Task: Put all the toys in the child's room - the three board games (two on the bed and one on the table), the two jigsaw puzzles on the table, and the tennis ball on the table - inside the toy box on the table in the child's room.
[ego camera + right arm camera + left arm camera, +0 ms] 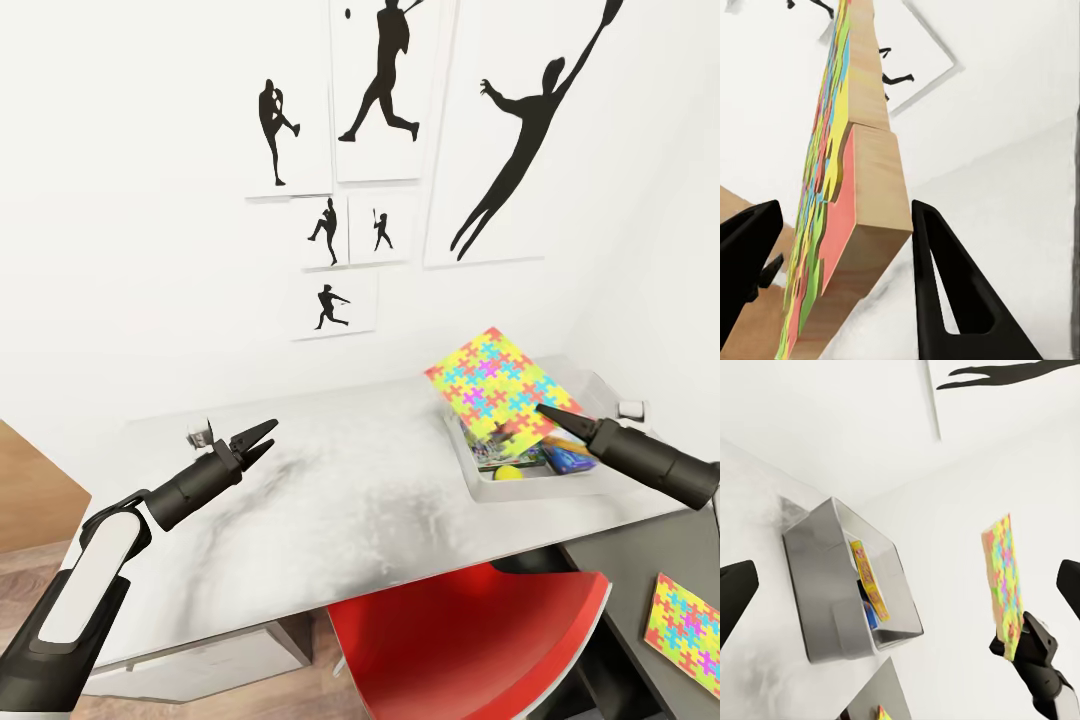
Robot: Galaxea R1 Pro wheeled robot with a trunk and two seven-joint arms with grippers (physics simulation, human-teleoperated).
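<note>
A thin, flat jigsaw puzzle [492, 385] of bright interlocking pieces on a wood-coloured backing is pinched at its lower edge by the right gripper [530, 420], tilted up toward the upper left, above the light grey sloping-sided toy box [590, 482] at centre right. The tennis ball [510, 473] lies inside the box. A second puzzle [688, 632] lies flat at lower right. The left gripper [262, 440], spread and empty, reaches over the marbled table [350, 500].

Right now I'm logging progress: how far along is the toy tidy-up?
Partly done. The toy box already holds the tennis ball and at least one board game; how many is unclear. In hand: the right gripper holds one jigsaw puzzle tilted above the box. Left: the second jigsaw puzzle lies on the dark wing. The left gripper is open.
</note>
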